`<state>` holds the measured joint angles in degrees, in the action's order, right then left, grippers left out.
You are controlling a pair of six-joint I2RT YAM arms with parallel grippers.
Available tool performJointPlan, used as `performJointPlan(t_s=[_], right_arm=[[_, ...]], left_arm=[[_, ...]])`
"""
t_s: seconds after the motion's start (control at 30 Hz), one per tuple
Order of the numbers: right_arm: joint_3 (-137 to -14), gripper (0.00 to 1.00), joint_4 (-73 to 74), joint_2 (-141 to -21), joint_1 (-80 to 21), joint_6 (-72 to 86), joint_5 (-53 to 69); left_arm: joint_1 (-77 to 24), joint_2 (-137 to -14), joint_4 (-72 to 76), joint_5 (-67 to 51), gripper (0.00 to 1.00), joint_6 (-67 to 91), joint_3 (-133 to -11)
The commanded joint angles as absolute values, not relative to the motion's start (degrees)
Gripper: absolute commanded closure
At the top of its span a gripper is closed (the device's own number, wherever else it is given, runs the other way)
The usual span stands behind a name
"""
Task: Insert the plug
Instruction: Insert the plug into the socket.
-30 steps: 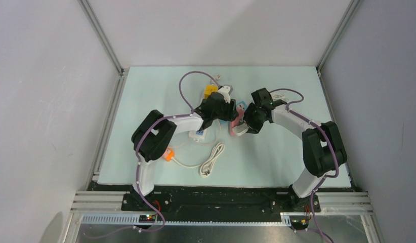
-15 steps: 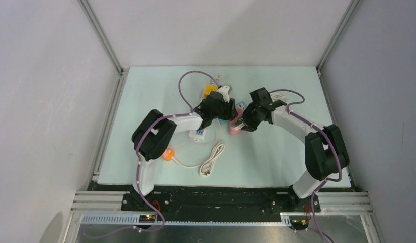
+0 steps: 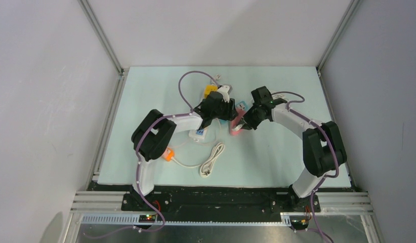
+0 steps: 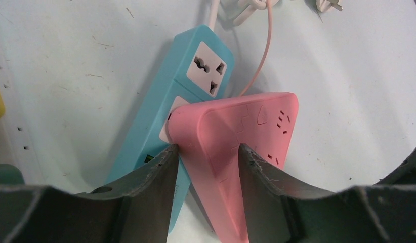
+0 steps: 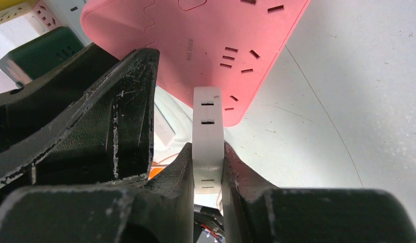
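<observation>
Left gripper (image 4: 208, 151) clamped on the pink socket block (image 4: 246, 119), which overlaps a blue power strip (image 4: 160, 106); right gripper (image 5: 207, 152) closed on the white plug (image 5: 208, 114), held at the block's edge

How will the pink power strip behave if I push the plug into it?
Likely stiff: the pink power strip looks like hard plastic. It may rock, since it overlaps the blue power strip. The left end effector grips only its tapering part, so pushing the white plug in could pivot it.
</observation>
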<state>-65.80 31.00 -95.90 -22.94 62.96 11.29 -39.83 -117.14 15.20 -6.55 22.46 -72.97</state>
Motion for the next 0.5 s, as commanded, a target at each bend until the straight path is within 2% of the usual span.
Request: performJointPlan(t_s=[0.0, 0.47], right_arm=[[-69.2, 1.0, 36.23, -100.13, -23.07, 63.63, 10.48], [-69.48, 1.0, 35.16, -105.07, -25.64, 69.19, 4.17]], left_arm=[[-39.95, -119.68, 10.94, -8.34, 0.47, 21.92, -73.0], [-39.05, -119.15, 10.98, -9.86, 0.48, 20.85, -72.17]])
